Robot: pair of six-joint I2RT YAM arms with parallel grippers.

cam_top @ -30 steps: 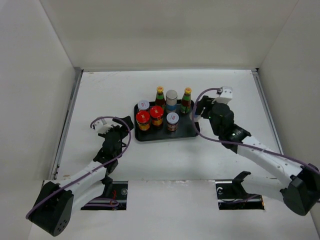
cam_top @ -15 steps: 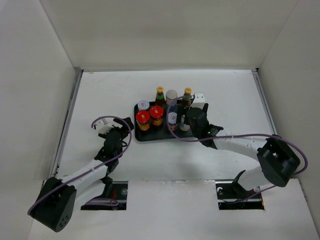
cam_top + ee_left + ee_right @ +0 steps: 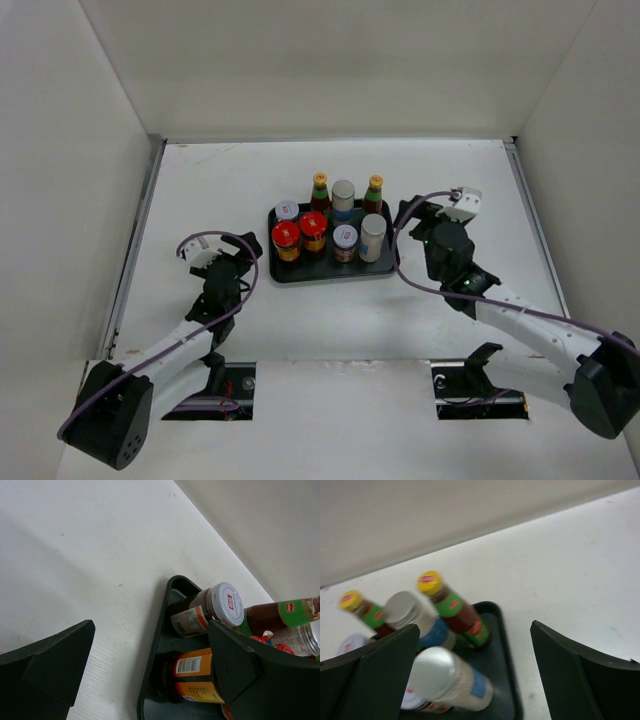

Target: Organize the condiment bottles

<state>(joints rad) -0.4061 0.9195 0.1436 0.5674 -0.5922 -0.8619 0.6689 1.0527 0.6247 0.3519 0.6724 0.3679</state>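
Note:
A black tray (image 3: 335,272) holds the condiment bottles. Two slim yellow-capped sauce bottles (image 3: 320,190) (image 3: 375,192) stand at the back with a grey-capped jar (image 3: 343,195) between them. Two red-lidded jars (image 3: 286,238) (image 3: 313,228) and a white-lidded jar (image 3: 287,211) stand on the left. A small white-lidded jar (image 3: 345,240) and a pale shaker (image 3: 372,237) stand at the front right. My left gripper (image 3: 238,256) is open and empty, left of the tray. My right gripper (image 3: 413,224) is open and empty, just right of the tray. The shaker (image 3: 450,680) stands just left of the right gripper (image 3: 475,627).
White walls enclose the table on the left, back and right. In the left wrist view the tray's rim (image 3: 150,670) lies between my open fingers (image 3: 50,665). The right wrist view shows the tray's right corner (image 3: 507,680) and bare table beyond it.
My right gripper reached over the tray, let go of the pale shaker at the tray's front right, and drew back to the right. The left arm has hardly moved.

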